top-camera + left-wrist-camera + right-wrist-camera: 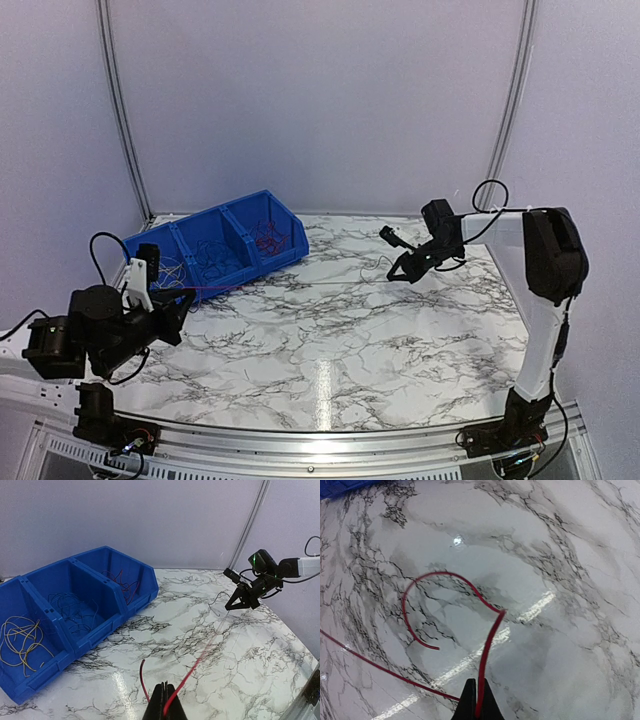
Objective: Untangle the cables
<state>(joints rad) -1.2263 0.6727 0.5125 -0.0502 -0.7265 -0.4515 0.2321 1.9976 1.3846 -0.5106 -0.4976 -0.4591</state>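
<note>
**Marble table in a pale booth**

The table (pixel 330 340) has a glossy white top veined in grey and black, reaching back to the wall; the back wall (pixel 320 100) is one plain pale panel with a faint lilac cast; side panels (pixel 50 150) of the same colour close the space left and right; thin metal poles (pixel 120 110) rise at the two back corners, each slightly bowed; a ribbed metal rail (pixel 320 440) runs along the table's near edge; light from above leaves a bright streak (pixel 325 385) on the top near the front, with softer glare across the gloss elsewhere.
</note>
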